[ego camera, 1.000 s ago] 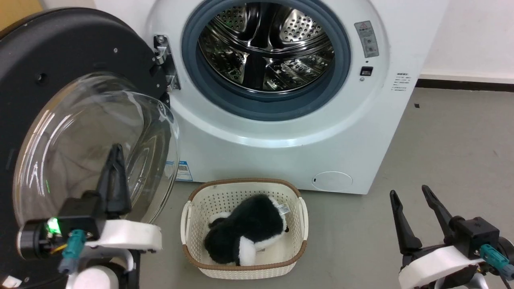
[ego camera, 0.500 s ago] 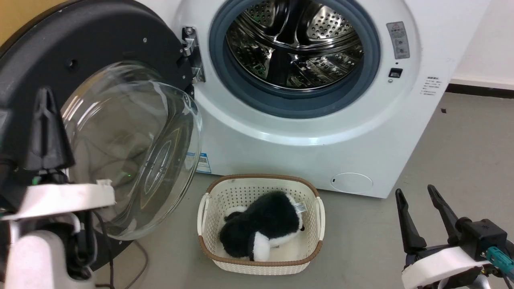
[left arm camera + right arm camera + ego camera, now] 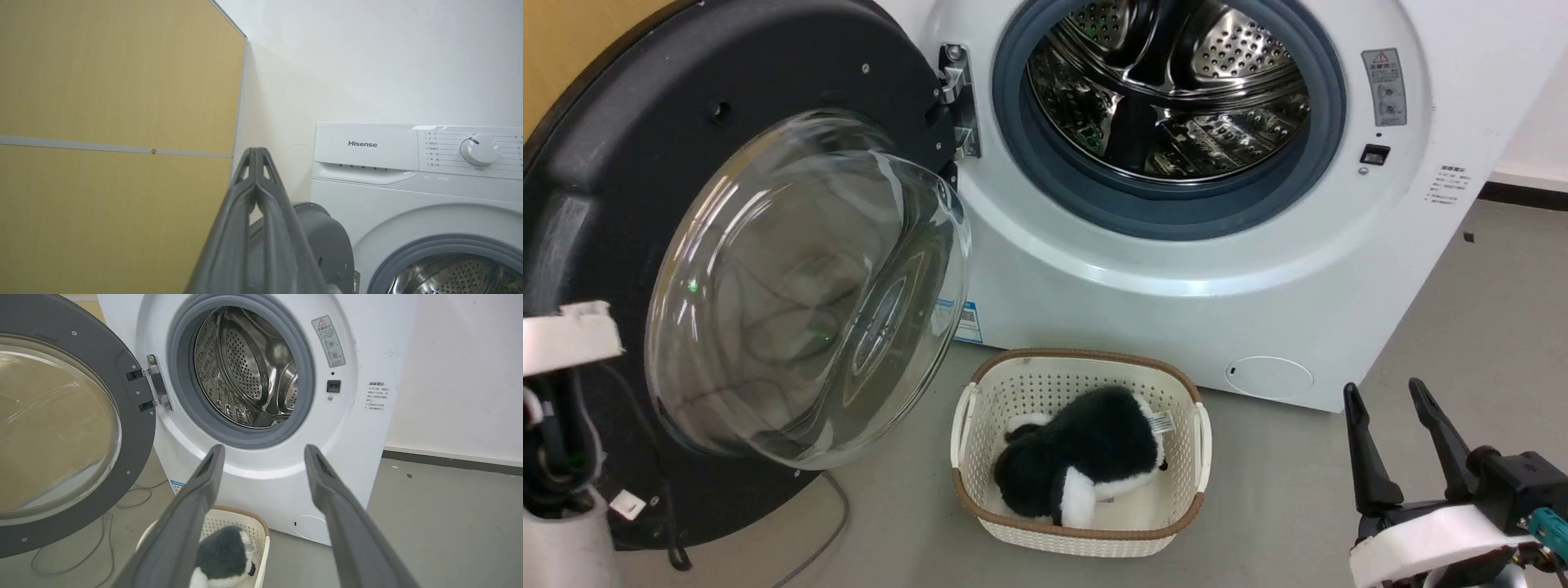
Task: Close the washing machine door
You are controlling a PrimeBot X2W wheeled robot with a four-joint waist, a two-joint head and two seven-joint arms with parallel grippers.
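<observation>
The washing machine door stands swung wide open to the left of the washing machine, hung on the metal hinge at the left edge of the opening. Its clear glass bowl bulges toward the head camera. The black rim is cut off by the left edge of the head view, and its lower left part is hidden behind a pale arm section. The steel drum and grey gasket are exposed; the top of the opening lies beyond the frame.

Left gripper: fingers pressed together along their length, nothing between them. It is positioned in front of the yellow wall panel. In the left wrist view the tips appear above the door's top edge (contact with the door cannot be determined, since the fingers block that area).

Right gripper: fingers spread wide, empty, low at the right, well apart from the machine and pointing toward its front.

On the floor, just in front of the machine, sits a cream basket holding a black-and-white plush toy (its form is hard to make out). A cable runs out from under the door's lower edge. The print on the labels right of the opening is too small to read.
</observation>
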